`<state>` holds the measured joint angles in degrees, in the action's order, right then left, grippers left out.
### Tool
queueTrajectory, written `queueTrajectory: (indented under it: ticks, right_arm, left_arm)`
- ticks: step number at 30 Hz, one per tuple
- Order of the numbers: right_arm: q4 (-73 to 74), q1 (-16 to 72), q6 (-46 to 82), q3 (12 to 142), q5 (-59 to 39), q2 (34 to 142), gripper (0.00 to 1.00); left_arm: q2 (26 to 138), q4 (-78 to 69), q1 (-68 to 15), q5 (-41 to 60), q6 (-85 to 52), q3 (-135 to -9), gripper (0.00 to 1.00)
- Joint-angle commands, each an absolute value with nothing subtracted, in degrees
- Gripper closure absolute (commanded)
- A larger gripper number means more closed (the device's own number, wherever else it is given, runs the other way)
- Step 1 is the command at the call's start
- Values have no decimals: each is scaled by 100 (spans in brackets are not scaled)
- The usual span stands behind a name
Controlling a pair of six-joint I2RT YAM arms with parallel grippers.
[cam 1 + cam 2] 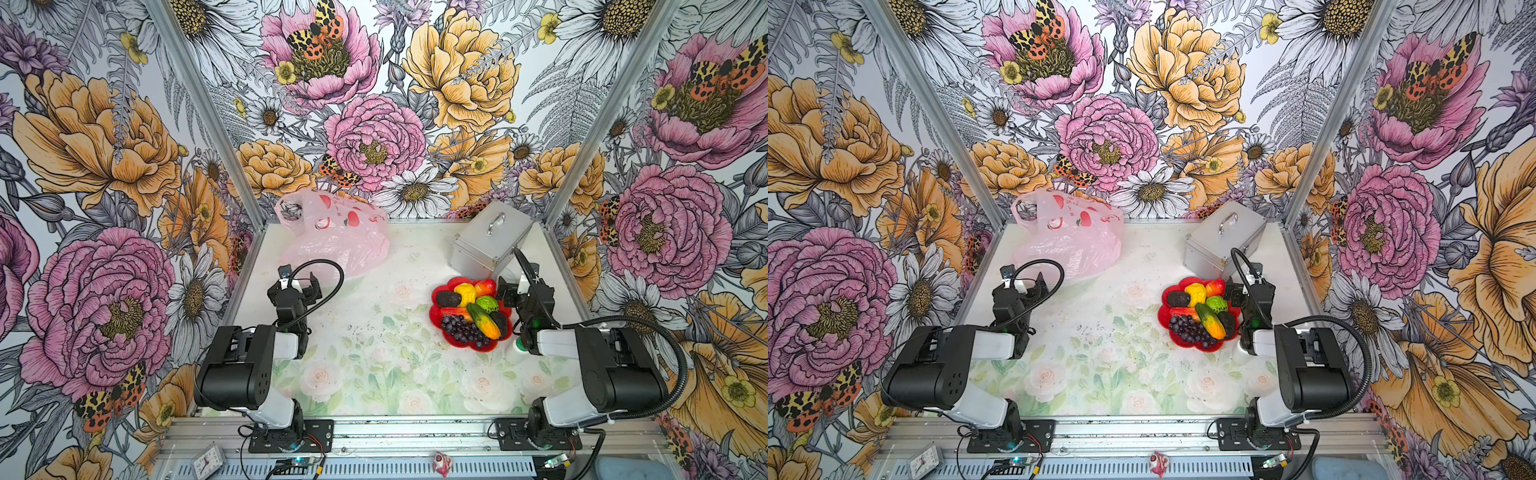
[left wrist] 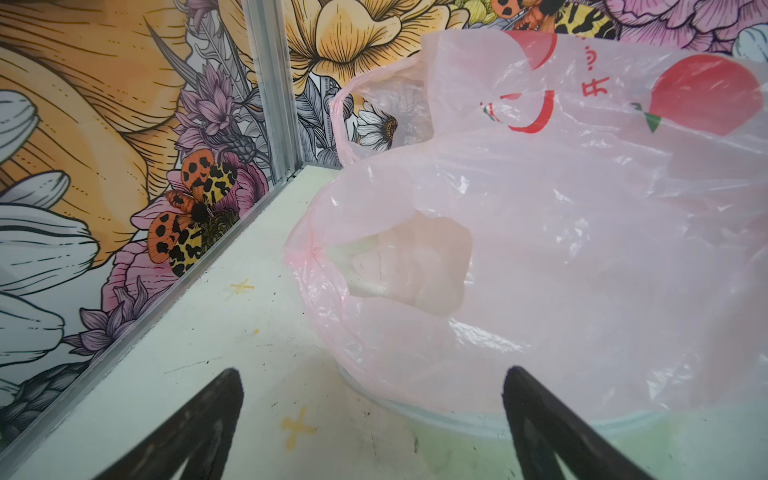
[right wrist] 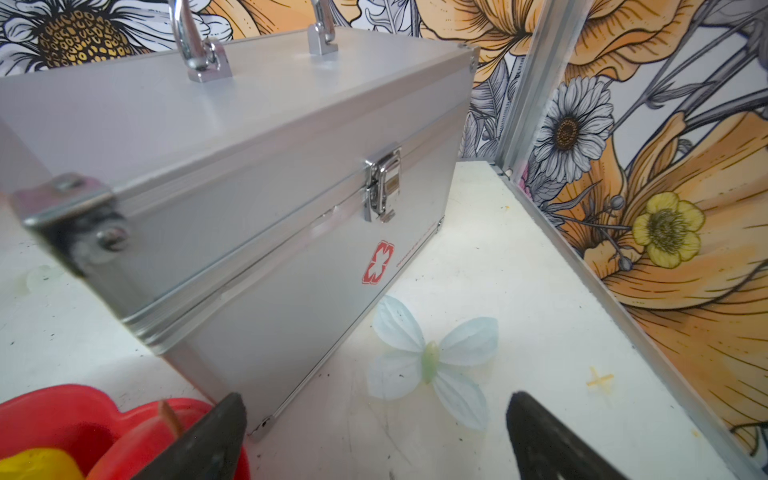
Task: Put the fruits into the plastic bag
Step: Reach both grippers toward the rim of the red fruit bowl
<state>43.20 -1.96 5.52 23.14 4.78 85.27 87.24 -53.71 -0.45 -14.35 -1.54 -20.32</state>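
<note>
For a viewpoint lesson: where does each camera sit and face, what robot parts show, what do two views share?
Top views: high behind the arms, looking down on the table; both arms show.
Left wrist: behind left gripper, facing the plastic bag; open fingertips show.
Right wrist: behind right gripper, facing the silver metal case; open fingertips show.
Shared: red flower-shaped plate, right wrist and both top views.
</note>
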Motion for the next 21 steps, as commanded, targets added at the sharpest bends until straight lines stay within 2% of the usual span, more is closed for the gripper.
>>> queueTrajectory:
  ticks: [1,5,9,11,16,21]
  right_arm:
    - [3792,-247,643,2647,536,8239,0]
    - [3527,-413,870,2719,573,8068,0]
    - [3028,-617,1166,2886,596,7754,0]
    - [2228,-715,1899,3238,936,7518,0]
    - [174,-971,2882,4351,1029,7244,1]
    - [-1047,-1138,3530,5389,37,7328,0]
  left_arm:
    - [8493,-5693,-64,-1635,-194,-1822,1]
    - [7816,-4784,-112,-2314,-367,-1988,1]
    - [7060,-2629,19,-2529,-793,-2788,1]
    - [6870,-1472,69,-2482,-1052,-3282,1]
    - [6609,263,44,-1848,-1569,-4279,1]
    - [6758,1945,25,-900,-2698,-5512,1]
